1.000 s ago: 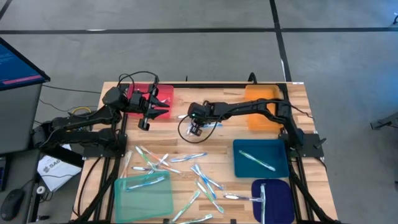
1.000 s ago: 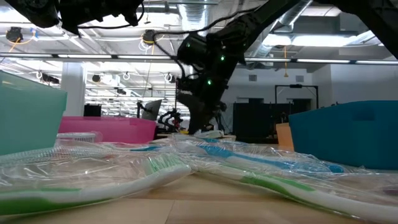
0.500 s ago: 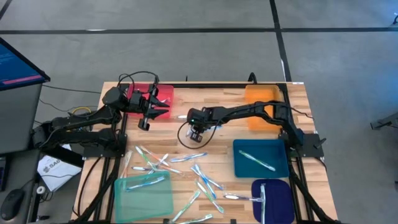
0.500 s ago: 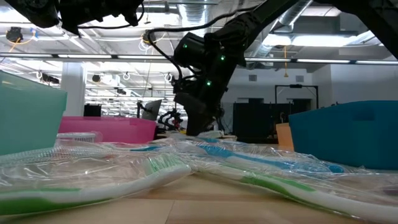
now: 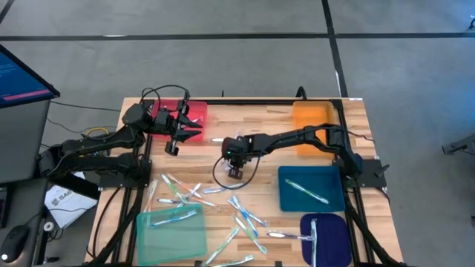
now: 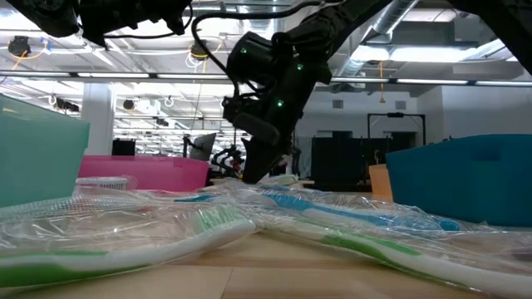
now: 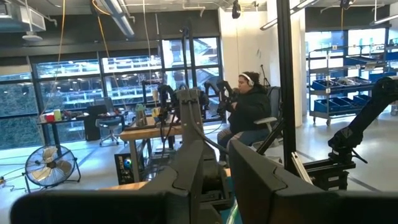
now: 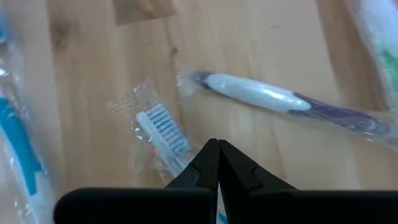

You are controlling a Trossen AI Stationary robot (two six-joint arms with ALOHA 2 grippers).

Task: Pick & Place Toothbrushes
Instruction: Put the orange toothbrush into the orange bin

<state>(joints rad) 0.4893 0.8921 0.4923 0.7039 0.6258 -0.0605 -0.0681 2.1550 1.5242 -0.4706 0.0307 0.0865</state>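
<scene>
Right now your toothbrushes [image 5: 223, 194] lie mostly scattered in clear wrappers across the near middle of the worktop [image 5: 260, 122], with some already in the trays: one in the blue tray [image 5: 312, 188] on the right, one in the dark blue tray [image 5: 325, 236] nearer, a couple in the teal tray [image 5: 172, 228] at near left. Your right hand [image 5: 234, 170] hangs over the worktop's middle, shut just above a wrapped toothbrush [image 8: 163, 134] whose bristle head shows past the fingertips [image 8: 210, 163]. Another wrapped brush [image 8: 273, 101] lies just beyond it. Your left hand [image 5: 187, 127] hovers above the pink tray [image 5: 194, 115] at far left; you cannot tell whether it grips anything.
</scene>
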